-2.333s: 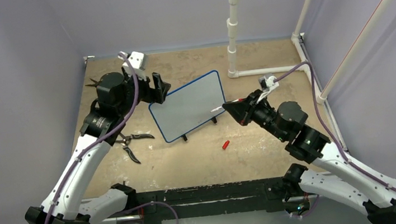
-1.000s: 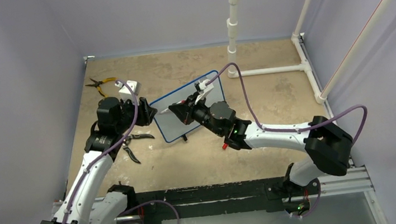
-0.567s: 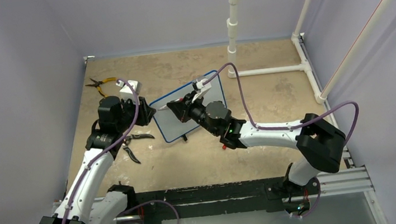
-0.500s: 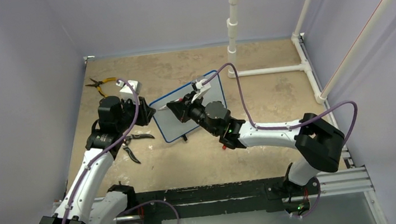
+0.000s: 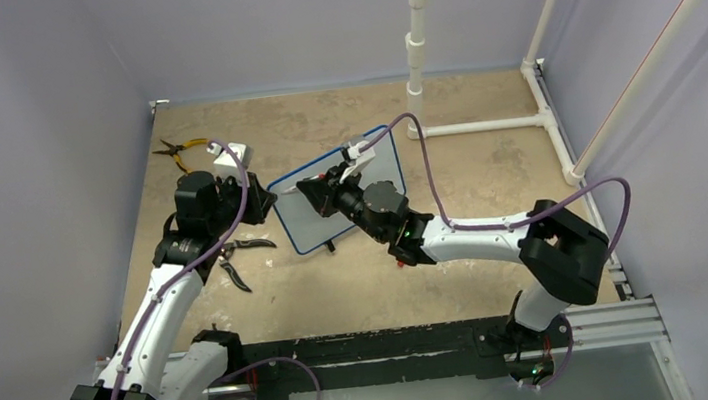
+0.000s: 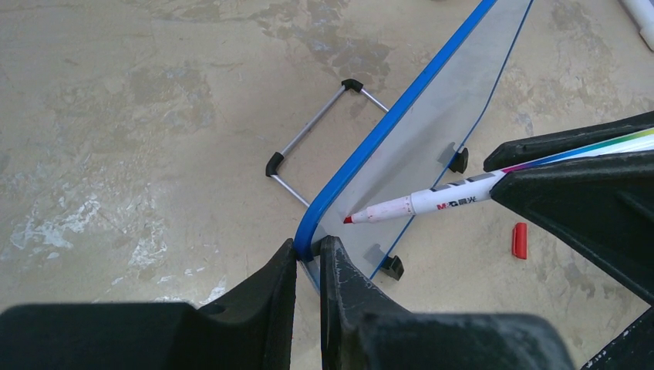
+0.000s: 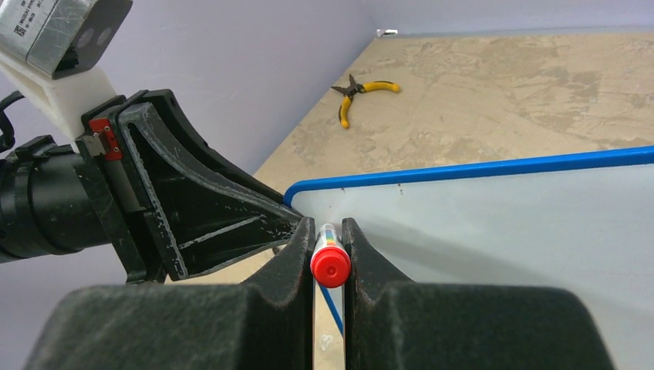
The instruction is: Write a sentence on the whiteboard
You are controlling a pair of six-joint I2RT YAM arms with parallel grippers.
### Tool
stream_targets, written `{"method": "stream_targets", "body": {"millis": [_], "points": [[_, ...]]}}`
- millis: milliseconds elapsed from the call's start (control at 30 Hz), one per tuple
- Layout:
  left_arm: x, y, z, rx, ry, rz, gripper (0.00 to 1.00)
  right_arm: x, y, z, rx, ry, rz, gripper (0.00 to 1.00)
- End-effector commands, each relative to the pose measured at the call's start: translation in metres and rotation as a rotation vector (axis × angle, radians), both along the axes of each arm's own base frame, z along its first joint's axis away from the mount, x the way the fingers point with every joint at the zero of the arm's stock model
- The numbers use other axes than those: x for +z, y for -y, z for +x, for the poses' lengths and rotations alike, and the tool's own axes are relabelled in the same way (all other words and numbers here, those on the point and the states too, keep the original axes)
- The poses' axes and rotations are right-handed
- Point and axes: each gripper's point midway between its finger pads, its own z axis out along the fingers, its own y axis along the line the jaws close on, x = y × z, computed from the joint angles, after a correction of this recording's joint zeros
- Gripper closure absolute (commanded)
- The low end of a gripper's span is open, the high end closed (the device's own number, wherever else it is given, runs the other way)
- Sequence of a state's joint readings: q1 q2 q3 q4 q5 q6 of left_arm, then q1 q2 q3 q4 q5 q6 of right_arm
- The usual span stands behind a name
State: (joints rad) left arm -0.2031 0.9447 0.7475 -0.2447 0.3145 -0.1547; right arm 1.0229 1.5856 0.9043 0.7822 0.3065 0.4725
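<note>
The whiteboard (image 5: 305, 228), white with a thin blue frame, stands tilted on its black feet mid-table. My left gripper (image 5: 267, 198) is shut on its left corner; in the left wrist view the fingertips (image 6: 308, 248) pinch the blue rim of the board (image 6: 416, 146). My right gripper (image 5: 317, 192) is shut on a white marker (image 6: 432, 202), whose red tip sits close to the board's face by that corner. The right wrist view shows the marker's red end (image 7: 331, 264) between the gripper's (image 7: 329, 231) fingers, before the board (image 7: 501, 223). The sentence is out of view; the visible board face is blank.
The marker's red cap (image 6: 520, 240) lies on the table in front of the board. Yellow pliers (image 5: 178, 150) lie at the back left, and dark pliers (image 5: 236, 259) lie near the left arm. A white pipe frame (image 5: 414, 52) stands at the back right.
The left gripper has closed on the board's left corner. The right arm has swung from the right side across the board, bringing the marker tip to the left corner.
</note>
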Motion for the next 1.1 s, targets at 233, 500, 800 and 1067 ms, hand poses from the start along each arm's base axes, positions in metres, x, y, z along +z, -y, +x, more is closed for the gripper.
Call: {"method": "stream_targets", "body": {"millis": [233, 500, 800, 1067], "points": [[0.007, 0.0, 0.006, -0.008, 0.041, 0.004, 1.0, 0.022, 0.01, 0.011, -0.096, 0.026, 0.066, 1.0], [0.007, -0.001, 0.006, -0.007, 0.041, 0.007, 1.0, 0.018, 0.029, 0.015, -0.177, 0.005, 0.069, 1.0], [0.007, -0.002, 0.007, -0.005, 0.041, 0.01, 1.0, 0.02, 0.033, 0.012, -0.176, 0.008, 0.07, 1.0], [0.006, -0.002, 0.007, 0.0, 0.04, 0.012, 1.0, 0.036, 0.026, -0.007, -0.056, 0.086, 0.074, 1.0]]}}
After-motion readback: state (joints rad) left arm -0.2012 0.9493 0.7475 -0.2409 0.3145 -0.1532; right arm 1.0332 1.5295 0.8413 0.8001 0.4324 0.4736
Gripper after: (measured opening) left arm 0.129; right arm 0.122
